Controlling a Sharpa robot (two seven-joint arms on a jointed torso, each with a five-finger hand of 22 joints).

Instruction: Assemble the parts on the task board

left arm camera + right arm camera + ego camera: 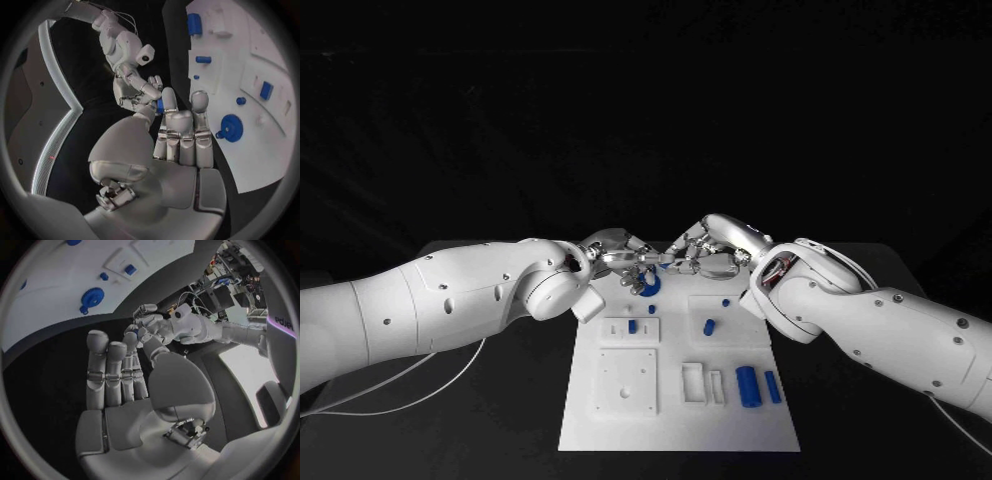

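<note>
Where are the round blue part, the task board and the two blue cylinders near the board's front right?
round blue part (232, 128), left wrist view, on its flat disc face.
task board (733, 425), head view, on bare white plate near the front edge.
two blue cylinders (749, 385), head view, on the thicker one's side.

Black table (488, 400) spans the lower half of the head view, edges fading into the dark backdrop. White task board (733, 425) lies flat on it, lower centre of frame, long side running away from the camera. Thin white cable (408, 385) trails across the table at lower left.
</note>
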